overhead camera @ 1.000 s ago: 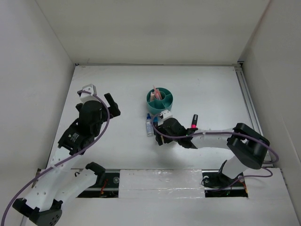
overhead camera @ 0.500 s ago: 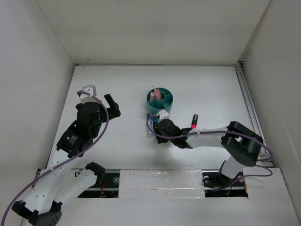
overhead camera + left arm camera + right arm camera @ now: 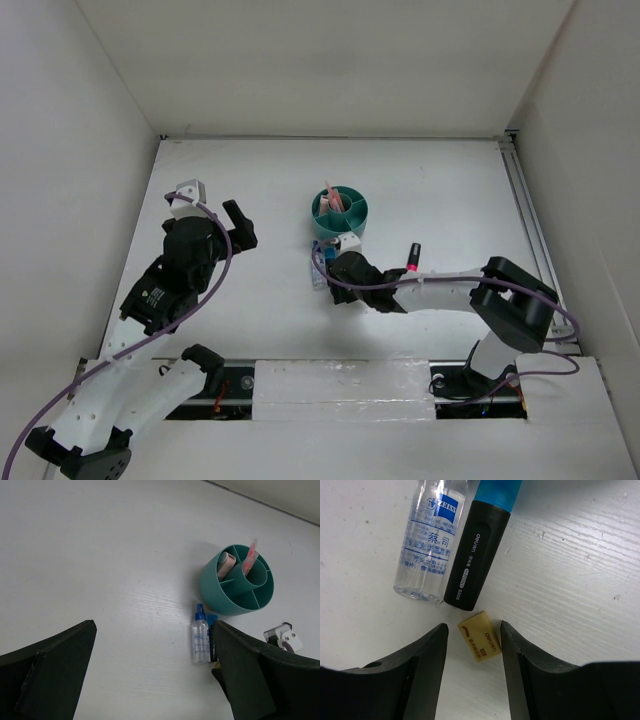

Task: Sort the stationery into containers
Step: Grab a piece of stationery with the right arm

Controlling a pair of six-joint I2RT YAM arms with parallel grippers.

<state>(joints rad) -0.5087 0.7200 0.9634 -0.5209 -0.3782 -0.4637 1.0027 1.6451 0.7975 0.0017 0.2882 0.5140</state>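
Starting at the left of the bench (image 3: 270, 180): the left claw (image 3: 212, 207), spread wide, nothing between its fingers, well apart from all the stationery. Further right, near the middle, a round teal organizer (image 3: 212, 587), upright, with a central cup and a ring divided into compartments. Rising from its middle part and leaning above the rim, thin salmon-pink pencils (image 3: 250, 559); central cup or the compartment behind, hard to tell. In one ring compartment beside them, a pale pinkish roll (image 3: 224, 564), not clear what exactly. Just in front of the organizer, flat on the bench, a blue-capped clear tube (image 3: 426, 545) with blue printing on the body. Close against it on the right, a dark marker (image 3: 476, 555) with a bright blue end and small white letters. Near the blunt dark end of the marker, not touching it, a tiny tan block (image 3: 479, 642): rectangular, lying flat, turned slantwise, with brown print on top. Around this block, the right claw (image 3: 473, 630), at about half width, one finger on each side. On one side a thin strip of bench visible between finger and block; on the other almost no gap, contact impossible to tell. Further right, near the right arm, a pink highlighter (image 3: 411, 257) with a black cap, alone on the bench.
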